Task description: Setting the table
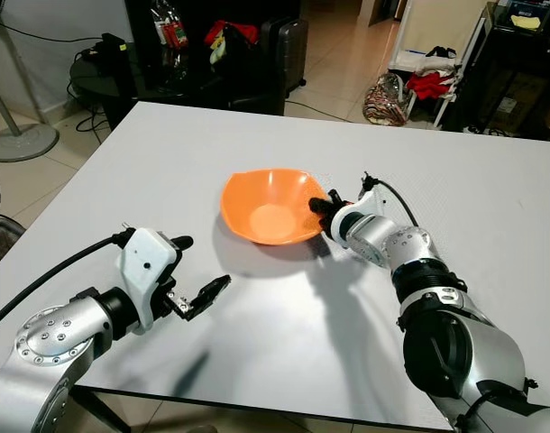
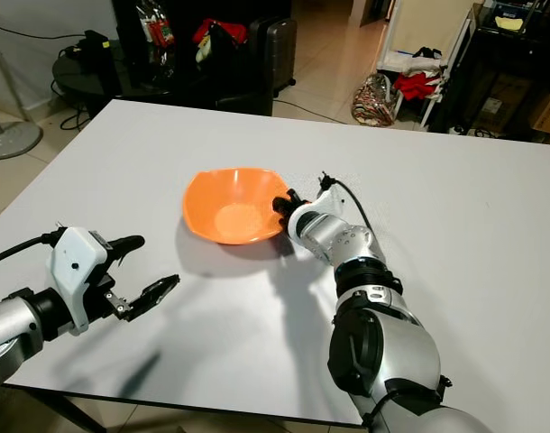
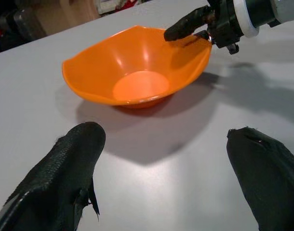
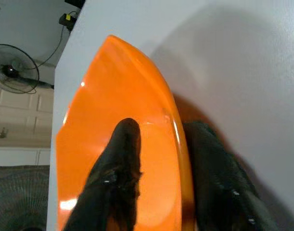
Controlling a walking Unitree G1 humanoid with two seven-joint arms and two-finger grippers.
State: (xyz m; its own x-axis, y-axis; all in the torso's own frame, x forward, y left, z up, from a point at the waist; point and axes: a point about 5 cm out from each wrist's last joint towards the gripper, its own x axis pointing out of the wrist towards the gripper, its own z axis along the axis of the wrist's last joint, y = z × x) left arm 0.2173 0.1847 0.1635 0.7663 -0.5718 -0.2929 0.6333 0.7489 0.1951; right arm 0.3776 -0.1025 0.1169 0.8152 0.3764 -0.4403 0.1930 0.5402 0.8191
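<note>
An orange bowl (image 1: 273, 206) sits upright near the middle of the white desk (image 1: 491, 225), a little toward the far side, with bare desk all round it. Its rim is wavy rather than round, and its shadow falls on the desk toward the robot.

The right pincer (image 1: 322, 206) grips the bowl's rim on the robot's right side. In the right wrist view one black finger (image 4: 119, 163) lies inside the bowl against the wall and the other (image 4: 219, 178) lies outside it, with the orange rim clamped between them. The right arm reaches in from the near right corner of the desk, its forearm low over the surface.

The left pincer (image 1: 201, 271) hovers over the near left part of the desk, well apart from the bowl, its fingers spread wide and holding nothing. In the left wrist view the two fingertips (image 3: 74, 159) frame bare desk with the bowl beyond them.

The near edge of the desk runs just below both arms. The left edge slants away toward the far left corner, and the far edge lies well beyond the bowl. Between the bowl and each edge the surface is open.

Past the far edge stand a dark side table (image 1: 122, 77), a suitcase (image 1: 284, 50), and a rack with red cloth (image 1: 430, 83). A fan base (image 1: 18, 140) rests on the tiled floor at left.
</note>
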